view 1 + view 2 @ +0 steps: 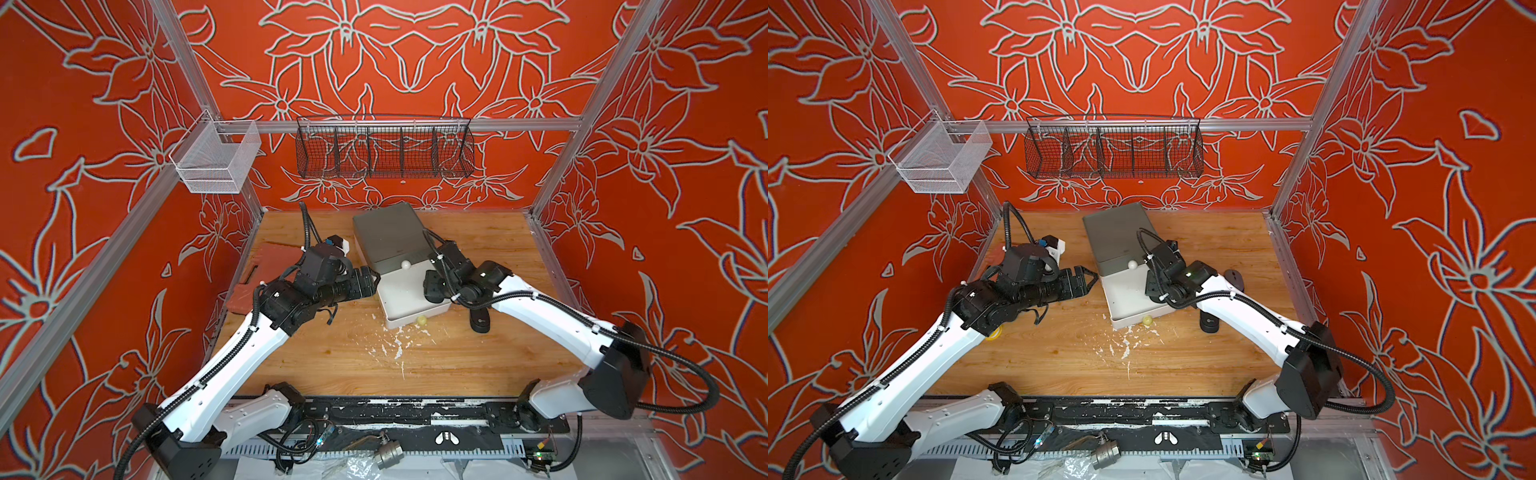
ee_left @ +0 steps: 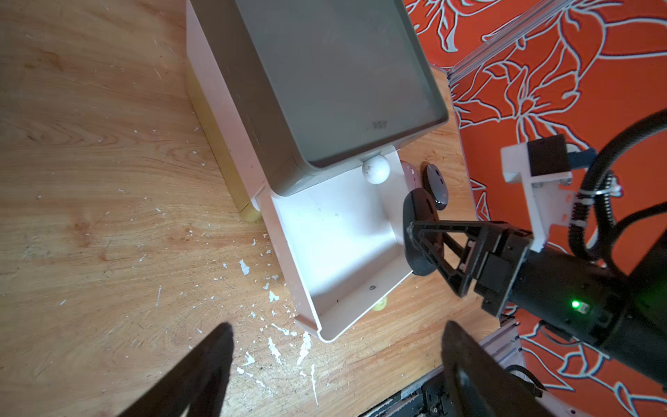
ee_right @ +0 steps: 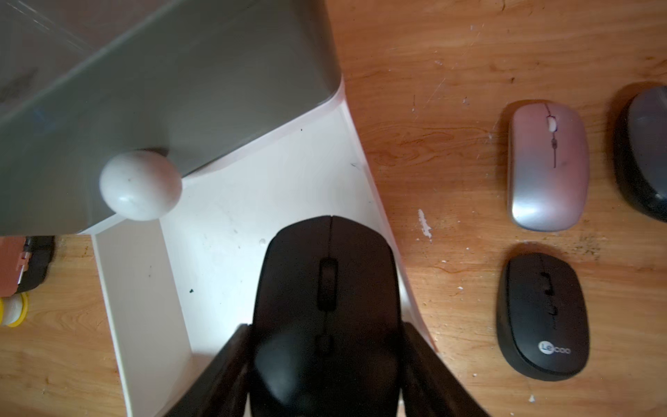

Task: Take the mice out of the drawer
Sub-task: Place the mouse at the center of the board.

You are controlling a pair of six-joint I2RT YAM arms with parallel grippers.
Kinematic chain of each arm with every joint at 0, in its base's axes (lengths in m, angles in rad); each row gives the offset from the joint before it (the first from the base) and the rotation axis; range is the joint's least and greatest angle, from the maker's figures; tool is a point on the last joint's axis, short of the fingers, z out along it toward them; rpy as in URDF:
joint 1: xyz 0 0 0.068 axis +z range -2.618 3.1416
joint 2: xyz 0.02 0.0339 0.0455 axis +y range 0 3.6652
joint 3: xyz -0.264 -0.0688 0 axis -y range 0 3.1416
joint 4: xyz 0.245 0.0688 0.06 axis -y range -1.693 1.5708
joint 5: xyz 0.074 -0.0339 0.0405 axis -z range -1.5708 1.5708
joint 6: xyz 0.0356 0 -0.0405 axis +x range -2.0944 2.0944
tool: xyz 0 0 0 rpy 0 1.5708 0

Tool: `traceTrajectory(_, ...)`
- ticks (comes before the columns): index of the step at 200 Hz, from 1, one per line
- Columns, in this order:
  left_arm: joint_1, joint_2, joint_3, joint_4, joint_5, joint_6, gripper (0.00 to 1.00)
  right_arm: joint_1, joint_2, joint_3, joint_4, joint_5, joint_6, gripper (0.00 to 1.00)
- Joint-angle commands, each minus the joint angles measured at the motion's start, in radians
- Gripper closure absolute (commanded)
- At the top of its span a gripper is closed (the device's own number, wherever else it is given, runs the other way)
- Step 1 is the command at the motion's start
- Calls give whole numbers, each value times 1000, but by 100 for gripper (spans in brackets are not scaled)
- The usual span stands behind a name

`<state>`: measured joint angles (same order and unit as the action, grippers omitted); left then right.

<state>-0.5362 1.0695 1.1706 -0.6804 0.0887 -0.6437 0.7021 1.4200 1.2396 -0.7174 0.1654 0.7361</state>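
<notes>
Above the drawer [image 3: 216,234], right end effector [image 3: 325,332] grips one mouse [image 3: 326,274], left end effector [image 2: 337,325] gapes empty; three mice [image 3: 546,166] [image 3: 543,316] [image 3: 646,151] outside.

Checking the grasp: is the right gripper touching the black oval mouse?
Touching. Right wrist view shows the right gripper clamped against both sides of the black oval mouse.

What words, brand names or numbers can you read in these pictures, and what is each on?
"Lecoo": pale logo on the black mouse lying on the table, right wrist view.
Mark on the grey cabinet top, left wrist view: too blurred to read.
Pale logo on a dark mouse beside the drawer, left wrist view: too small to read.
The held mouse shows no text.
</notes>
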Motion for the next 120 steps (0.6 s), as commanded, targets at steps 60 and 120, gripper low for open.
traceTrajectory(60,-26,80,47,18,94,22,12,-267,-162,-123,-177,-122,-305,37)
traceTrajectory(120,-78,128,90,24,144,52,12,-489,-223,-262,-198,-113,-377,37)
